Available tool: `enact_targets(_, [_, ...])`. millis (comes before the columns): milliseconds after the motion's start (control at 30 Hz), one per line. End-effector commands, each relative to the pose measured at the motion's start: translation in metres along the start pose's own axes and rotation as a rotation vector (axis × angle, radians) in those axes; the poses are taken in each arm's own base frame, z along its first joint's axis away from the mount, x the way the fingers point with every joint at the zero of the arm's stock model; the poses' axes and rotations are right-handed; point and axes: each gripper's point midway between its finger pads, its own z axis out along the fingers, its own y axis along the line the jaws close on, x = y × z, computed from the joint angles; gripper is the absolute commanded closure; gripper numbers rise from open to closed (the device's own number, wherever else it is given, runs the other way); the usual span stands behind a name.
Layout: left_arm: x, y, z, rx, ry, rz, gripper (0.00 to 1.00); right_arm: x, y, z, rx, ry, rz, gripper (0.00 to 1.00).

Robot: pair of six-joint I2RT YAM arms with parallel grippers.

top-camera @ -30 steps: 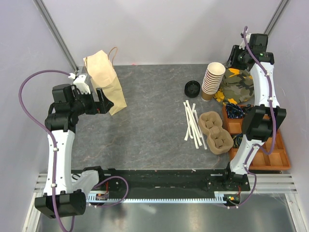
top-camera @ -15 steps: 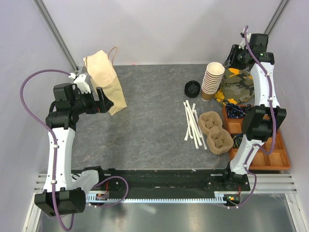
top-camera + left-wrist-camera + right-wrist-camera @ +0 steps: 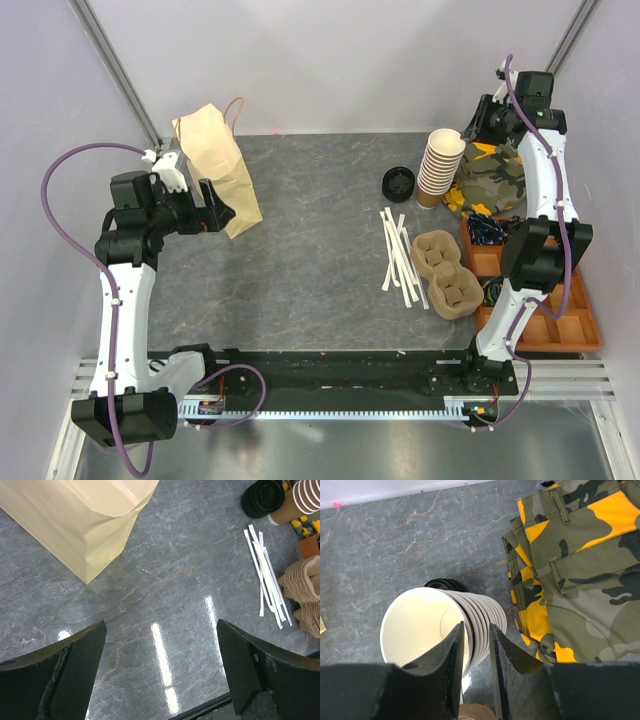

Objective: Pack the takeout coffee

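Note:
The takeout coffee things are in view. A tall stack of lidless paper cups [image 3: 440, 165] stands at the back right. My right gripper [image 3: 476, 625] hangs over the stack [image 3: 425, 630], open only narrowly. One finger shows against the top cup's white inside and the other against the rims outside it. I cannot tell whether either finger touches. From above, the right gripper [image 3: 488, 112] sits just right of the stack. My left gripper [image 3: 161, 625] is wide open over bare tabletop with nothing between its fingers. It [image 3: 212, 207] is beside a brown paper bag [image 3: 215, 160].
The bag [image 3: 85, 520] stands upright at the back left. Black lids [image 3: 398, 183] lie left of the stack. White straws [image 3: 400, 260] and pulp cup carriers [image 3: 447, 272] lie at mid right. A camouflage cloth [image 3: 580, 565] and an orange compartment tray [image 3: 560, 325] fill the right edge.
The left arm has shifted very slightly. The right arm and the objects on the table look unmoved.

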Motion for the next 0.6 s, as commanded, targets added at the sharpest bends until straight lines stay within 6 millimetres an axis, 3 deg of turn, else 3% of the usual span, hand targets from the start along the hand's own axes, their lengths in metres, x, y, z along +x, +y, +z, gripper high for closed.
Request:
enact_targets(0, [-0.011, -0.004, -0.001, 0.01, -0.041, -0.008, 0.0, -0.004, 0.004, -0.002, -0.022, -0.023, 0.012, 0.66])
enact_targets(100, [-0.011, -0.003, -0.001, 0.005, -0.042, -0.009, 0.0, 0.0, 0.004, 0.001, -0.03, -0.013, 0.018, 0.66])
enact_targets(367, [-0.009, -0.002, -0.001, 0.002, -0.04, -0.008, 0.0, -0.003, 0.01, -0.002, -0.052, -0.023, 0.025, 0.86])
enact_targets(467, [-0.009, -0.002, 0.0, 0.004, -0.041, -0.007, 0.0, -0.009, 0.013, -0.007, -0.057, -0.041, 0.019, 0.99])
enact_targets(567, [-0.009, -0.002, 0.0, 0.005, -0.039, -0.009, 0.0, -0.016, 0.017, -0.015, -0.065, -0.063, 0.014, 1.0])
